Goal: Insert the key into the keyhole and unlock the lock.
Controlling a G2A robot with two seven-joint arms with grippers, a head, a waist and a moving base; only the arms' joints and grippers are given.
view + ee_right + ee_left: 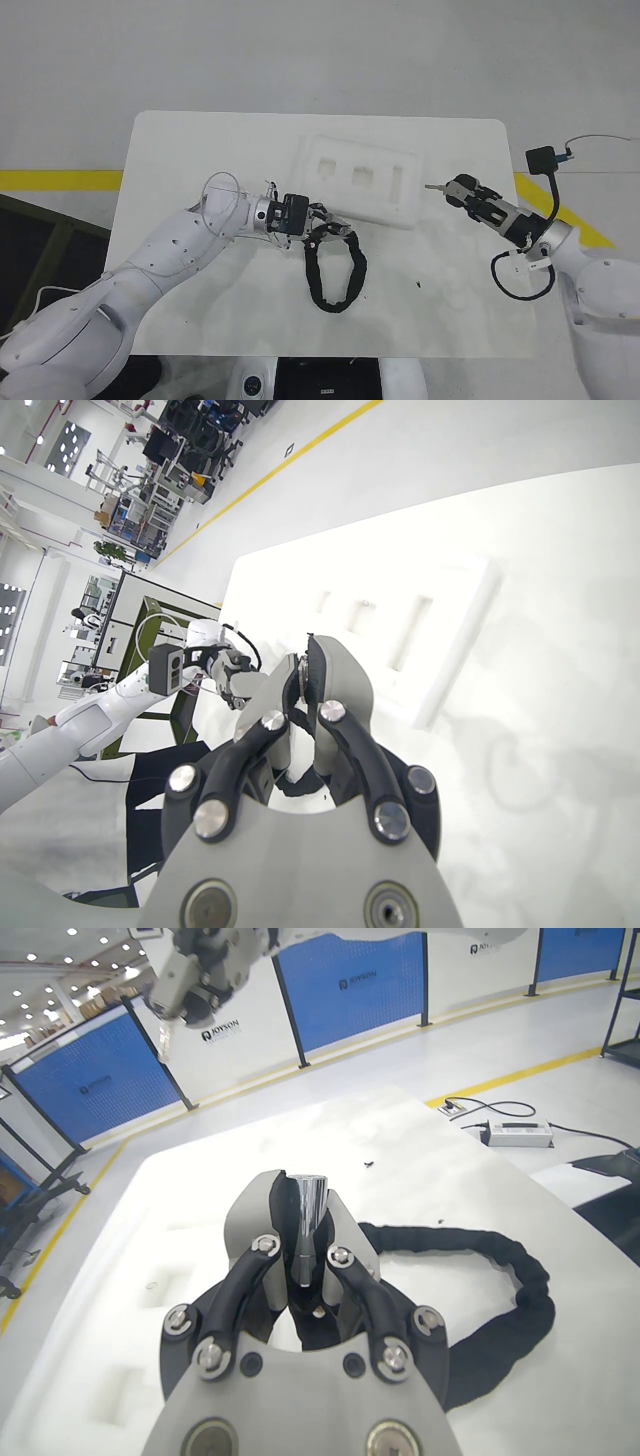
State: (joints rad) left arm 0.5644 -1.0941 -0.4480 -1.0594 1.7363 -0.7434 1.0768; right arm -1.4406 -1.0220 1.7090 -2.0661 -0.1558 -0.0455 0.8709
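White table (440, 310) on a pale factory floor, seen from above: the left gripper (323, 221) is clamped on a short chrome cylinder lock (330, 228). Its black fabric-sleeved cable loop (345, 275) hangs above the tabletop just in front of a white foam tray (410, 165) with three recesses. Well apart on the other side, the right gripper (452, 189) pinches a small metal key (433, 186), its blade pointing toward the lock.

From the left wrist, the lock (311, 1208) stands between the closed fingers with its flat end facing away. Whether a keyhole sits there cannot be made out. The polished barrel looks hard, slick and fairly weighty, so a firm squeeze across its round sides seems the right hold. The soft, limp cable will likely drag and tug. The right gripper (190, 988) hangs high in the distance.

From the right wrist, the key (302, 670) is a thin bright sliver nipped between the dark pads (315, 672). It looks light and stiff and could easily twist askew, so it is probably best held by its head, leaving the blade free.
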